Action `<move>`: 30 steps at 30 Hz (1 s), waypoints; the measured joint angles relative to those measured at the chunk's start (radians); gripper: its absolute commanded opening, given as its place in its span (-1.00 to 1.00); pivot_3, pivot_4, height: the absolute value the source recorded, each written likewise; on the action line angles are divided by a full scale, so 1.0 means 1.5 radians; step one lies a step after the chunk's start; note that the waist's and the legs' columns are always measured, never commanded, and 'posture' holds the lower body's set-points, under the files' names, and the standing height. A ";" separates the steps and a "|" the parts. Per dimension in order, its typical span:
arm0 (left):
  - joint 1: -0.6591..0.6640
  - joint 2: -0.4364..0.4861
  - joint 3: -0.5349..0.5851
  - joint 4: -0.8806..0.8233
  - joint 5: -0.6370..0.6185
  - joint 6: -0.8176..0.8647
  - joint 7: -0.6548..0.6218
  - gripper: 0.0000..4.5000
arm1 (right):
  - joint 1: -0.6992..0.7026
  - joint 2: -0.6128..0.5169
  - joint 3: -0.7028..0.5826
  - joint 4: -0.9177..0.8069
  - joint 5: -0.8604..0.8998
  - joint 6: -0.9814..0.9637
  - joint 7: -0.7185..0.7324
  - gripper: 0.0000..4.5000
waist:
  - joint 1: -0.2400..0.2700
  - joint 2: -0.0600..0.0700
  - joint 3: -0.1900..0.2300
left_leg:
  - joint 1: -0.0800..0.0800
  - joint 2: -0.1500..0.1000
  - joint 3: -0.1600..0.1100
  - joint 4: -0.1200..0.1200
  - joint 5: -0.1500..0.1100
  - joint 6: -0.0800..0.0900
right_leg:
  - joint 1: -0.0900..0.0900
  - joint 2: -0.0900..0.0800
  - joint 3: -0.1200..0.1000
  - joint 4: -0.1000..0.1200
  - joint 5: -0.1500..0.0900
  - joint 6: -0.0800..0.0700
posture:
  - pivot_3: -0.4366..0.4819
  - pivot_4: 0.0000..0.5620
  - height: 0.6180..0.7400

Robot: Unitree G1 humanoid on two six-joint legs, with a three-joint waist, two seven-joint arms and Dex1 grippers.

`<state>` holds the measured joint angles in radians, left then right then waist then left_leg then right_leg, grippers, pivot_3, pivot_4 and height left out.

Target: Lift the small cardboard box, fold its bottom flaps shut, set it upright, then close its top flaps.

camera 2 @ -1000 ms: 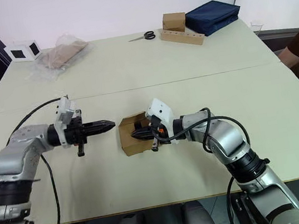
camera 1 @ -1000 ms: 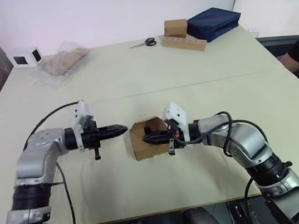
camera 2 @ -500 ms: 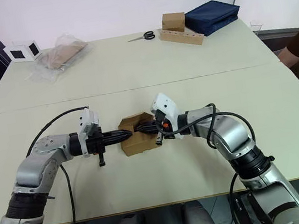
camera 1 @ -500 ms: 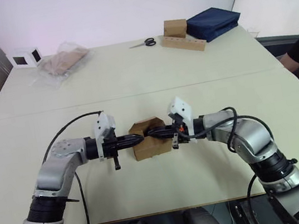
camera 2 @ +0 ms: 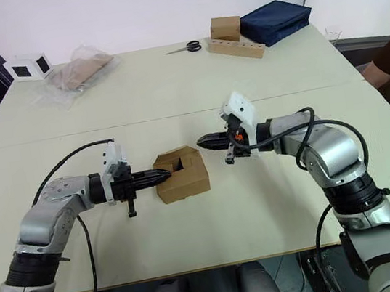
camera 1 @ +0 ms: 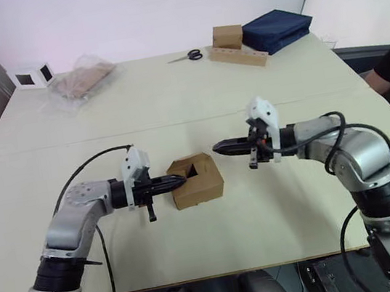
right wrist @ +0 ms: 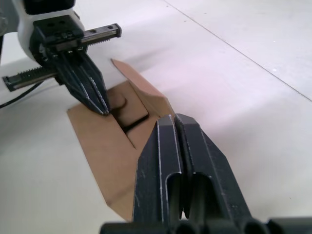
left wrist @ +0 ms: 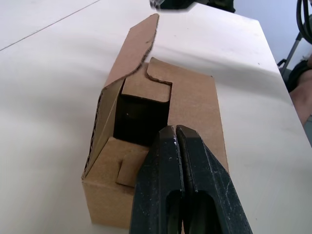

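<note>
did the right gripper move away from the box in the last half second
Yes. The right gripper has pulled back toward the robot's right, off the small cardboard box, with bare table between them now.

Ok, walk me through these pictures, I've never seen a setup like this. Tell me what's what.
This is a humanoid robot with two arms, each ending in a black two-fingered pincer. The two wide pictures come from cameras in its head, looking down over a pale table. The two close-ups come from a camera on each wrist. In the middle lies the small plain brown cardboard box, its flaps partly folded and leaving a gap. The left pincer is shut, its tip pressing against a flap. The right pincer is shut too, hovering apart from the box. Neither holds anything. At the far edge lie scissors, a navy bag and a white cube box.
</note>
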<state>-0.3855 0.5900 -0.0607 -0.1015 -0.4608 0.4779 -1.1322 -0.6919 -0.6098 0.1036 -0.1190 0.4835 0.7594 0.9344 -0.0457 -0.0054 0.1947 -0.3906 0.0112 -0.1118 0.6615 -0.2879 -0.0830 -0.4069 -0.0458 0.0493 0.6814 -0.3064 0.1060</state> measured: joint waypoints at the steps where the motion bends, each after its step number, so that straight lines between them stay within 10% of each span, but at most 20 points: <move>1: 0.001 0.001 0.000 -0.003 -0.002 0.002 0.001 -0.99 | -0.023 0.006 -0.003 0.030 0.000 -0.004 0.003 -1.00 | -0.001 0.000 0.000 | 0.000 0.000 0.000 0.000 0.000 0.000 | 0.000 0.000 0.000 0.000 0.000 0.000 | -0.05 -0.47 1.00; 12: 0.008 0.011 0.000 -0.019 -0.006 0.012 0.010 -0.99 | -0.124 0.136 0.061 0.216 -0.046 -0.069 0.042 -1.00 | 0.001 0.000 0.000 | 0.000 0.000 0.000 0.000 0.000 0.000 | 0.000 0.000 0.000 0.000 0.000 0.000 | -0.05 -0.47 1.00; 30: 0.022 0.037 0.003 -0.057 -0.015 0.037 0.018 -0.99 | -0.036 0.126 0.125 0.136 -0.083 -0.067 0.094 -1.00 | 0.000 0.000 0.000 | 0.000 0.000 0.000 -0.001 0.000 0.000 | 0.000 0.000 0.000 0.000 0.000 0.000 | -0.05 -0.47 1.00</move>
<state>-0.3524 0.6457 -0.0569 -0.1876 -0.4839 0.5339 -1.1046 -0.7458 -0.4214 0.2907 0.0848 0.3585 0.6586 1.0750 -0.0450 -0.0051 0.1949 -0.3910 0.0113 -0.1119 0.6607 -0.2879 -0.0831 -0.4076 -0.0459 0.0494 0.6808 -0.3064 0.1059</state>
